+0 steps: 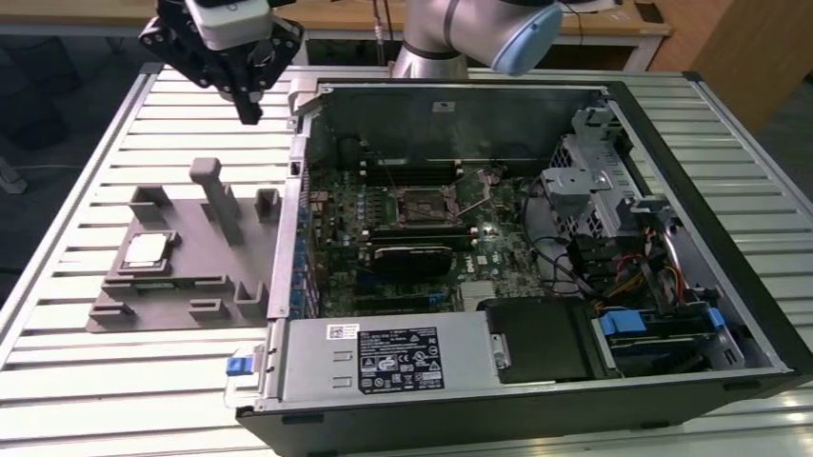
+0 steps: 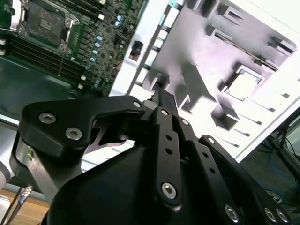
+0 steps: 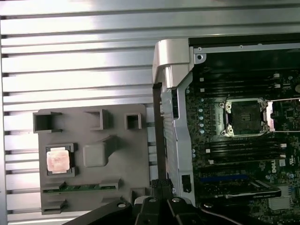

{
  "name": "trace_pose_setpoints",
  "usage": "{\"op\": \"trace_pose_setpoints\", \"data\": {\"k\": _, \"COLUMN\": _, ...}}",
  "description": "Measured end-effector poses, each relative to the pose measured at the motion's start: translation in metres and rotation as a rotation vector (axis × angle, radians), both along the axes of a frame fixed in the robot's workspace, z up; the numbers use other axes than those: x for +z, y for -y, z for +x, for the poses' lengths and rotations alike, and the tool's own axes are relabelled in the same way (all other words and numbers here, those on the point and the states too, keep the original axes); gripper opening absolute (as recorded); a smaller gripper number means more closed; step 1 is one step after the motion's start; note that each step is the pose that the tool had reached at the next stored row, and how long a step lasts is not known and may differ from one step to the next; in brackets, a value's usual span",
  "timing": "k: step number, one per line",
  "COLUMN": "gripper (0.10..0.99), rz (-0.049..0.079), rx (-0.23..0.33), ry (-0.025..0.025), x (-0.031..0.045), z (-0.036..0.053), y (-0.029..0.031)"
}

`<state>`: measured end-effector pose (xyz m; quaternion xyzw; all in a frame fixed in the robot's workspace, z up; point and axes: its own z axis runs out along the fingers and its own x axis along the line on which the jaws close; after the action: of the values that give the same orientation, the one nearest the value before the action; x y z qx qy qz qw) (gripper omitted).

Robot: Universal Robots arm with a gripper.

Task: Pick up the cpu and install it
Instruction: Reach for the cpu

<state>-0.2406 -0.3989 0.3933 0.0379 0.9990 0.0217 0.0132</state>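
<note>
Fingers (image 1: pixel 249 109) hang high over the desk (image 1: pixel 76 381), pinched together w/ nothing btwn them. Cpu (image 1: pixel 144 249) lies flat in its pocket on the grey holder (image 1: pixel 204 276), well below the fingers and off to one side. The open socket (image 1: pixel 426 203) in the case (image 1: pixel 445 119) is off to their other side. In the first wrist view the tips sit over the gap btwn holder and case wall. For a clean pick, imo: spread the fingers before descending, centre over the chip, square them to its sides and come straight down. Pocket walls look tight, so grip edges only and keep it level. A tilt could jam it.
</note>
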Motion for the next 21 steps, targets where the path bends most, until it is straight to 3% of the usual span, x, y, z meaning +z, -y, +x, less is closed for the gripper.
{"op": "trace_pose_setpoints", "data": {"k": 21, "gripper": 0.106, "rz": 0.000, "rx": 0.000, "ry": 0.0011, "x": 0.0000, "z": -0.0516, "y": 0.0000}}
